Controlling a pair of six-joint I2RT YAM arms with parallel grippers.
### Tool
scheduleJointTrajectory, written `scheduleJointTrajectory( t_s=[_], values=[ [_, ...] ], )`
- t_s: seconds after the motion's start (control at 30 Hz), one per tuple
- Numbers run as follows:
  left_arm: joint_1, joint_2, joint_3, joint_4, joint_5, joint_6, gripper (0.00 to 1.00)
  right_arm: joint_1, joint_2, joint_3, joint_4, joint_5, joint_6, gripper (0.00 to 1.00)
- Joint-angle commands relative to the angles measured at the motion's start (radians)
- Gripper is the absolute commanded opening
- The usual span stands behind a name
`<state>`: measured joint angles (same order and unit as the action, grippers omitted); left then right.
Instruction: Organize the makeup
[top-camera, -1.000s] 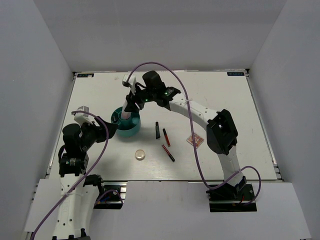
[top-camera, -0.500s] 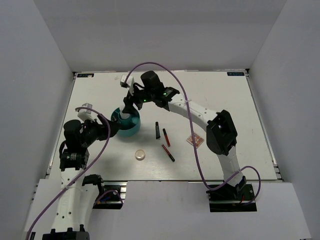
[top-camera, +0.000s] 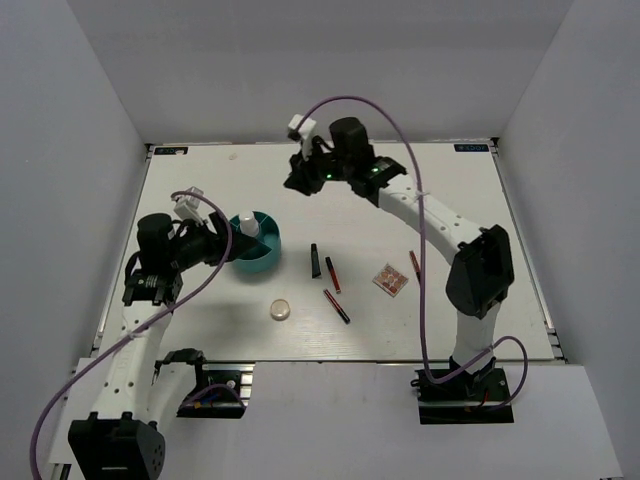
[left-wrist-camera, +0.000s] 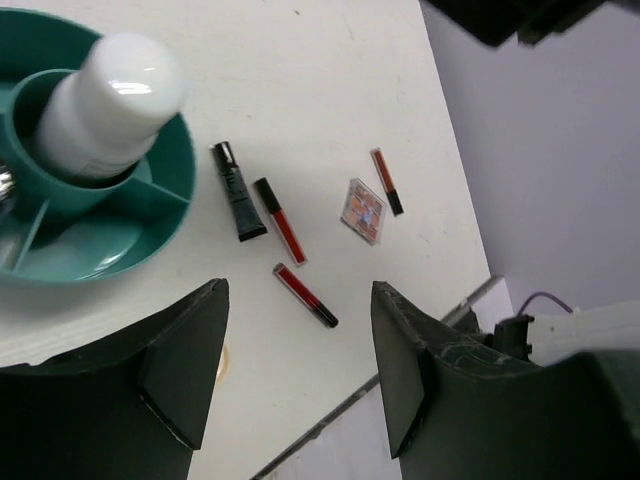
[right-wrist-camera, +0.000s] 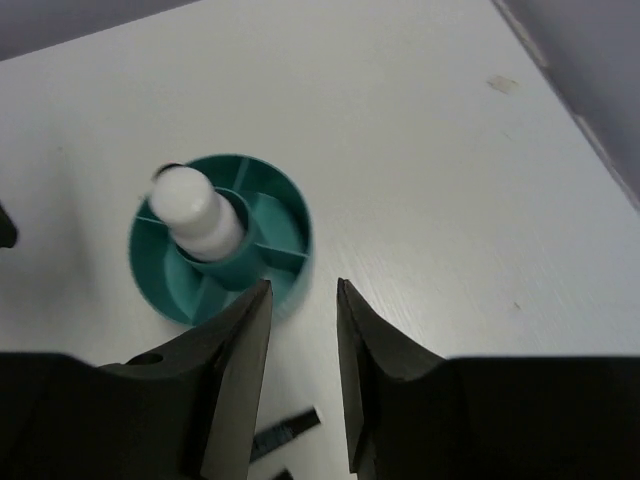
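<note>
The white bottle (top-camera: 247, 229) stands upright in the middle compartment of the teal tub (top-camera: 268, 262). On the table to its right lie a black tube (top-camera: 315, 260), three red-black sticks (top-camera: 332, 274) (top-camera: 336, 305) (top-camera: 414, 263), a pinkish palette (top-camera: 391, 280) and a round cream compact (top-camera: 280, 311). My left gripper (top-camera: 222, 246) hovers open beside the tub's left rim, empty; its view shows the bottle (left-wrist-camera: 110, 100), the tube (left-wrist-camera: 235, 190) and the palette (left-wrist-camera: 364, 210). My right gripper (top-camera: 295, 182) hangs high behind the tub, its jaws a narrow gap apart, holding nothing; the bottle (right-wrist-camera: 195, 210) and tub (right-wrist-camera: 290, 215) lie below it.
The table's near edge (left-wrist-camera: 400, 370) runs just beyond the sticks in the left wrist view. Grey walls close in the table on the left, right and back. A purple cable loops over the right arm (top-camera: 430, 220).
My right gripper has let go of the white bottle in the tub, lifted away toward the back and narrowed its jaws. A third stick shows where the arm was. My left gripper shifted slightly.
</note>
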<state>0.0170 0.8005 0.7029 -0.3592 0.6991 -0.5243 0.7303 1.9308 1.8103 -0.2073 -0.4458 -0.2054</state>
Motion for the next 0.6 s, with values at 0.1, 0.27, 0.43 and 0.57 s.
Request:
scheduleJointTrajectory(
  t_s=[0.1, 0.27, 0.43, 0.57],
  values=[
    [-0.149, 0.136, 0.136, 0.086, 0.004, 0.006, 0.68, -0.167, -0.147, -0.153, -0.035, 0.065, 0.061, 0.46],
    [-0.409, 0.391, 0.291, 0.085, -0.158, -0.003, 0.69, -0.282, -0.234, -0.293, -0.072, 0.093, 0.075, 0.62],
    [-0.584, 0.641, 0.568, -0.117, -0.404, -0.025, 0.69, -0.403, -0.312, -0.410, -0.093, 0.096, 0.086, 0.56],
    [-0.644, 0.839, 0.682, -0.247, -0.584, -0.046, 0.53, -0.476, -0.371, -0.489, -0.101, 0.102, 0.106, 0.43]
  ],
)
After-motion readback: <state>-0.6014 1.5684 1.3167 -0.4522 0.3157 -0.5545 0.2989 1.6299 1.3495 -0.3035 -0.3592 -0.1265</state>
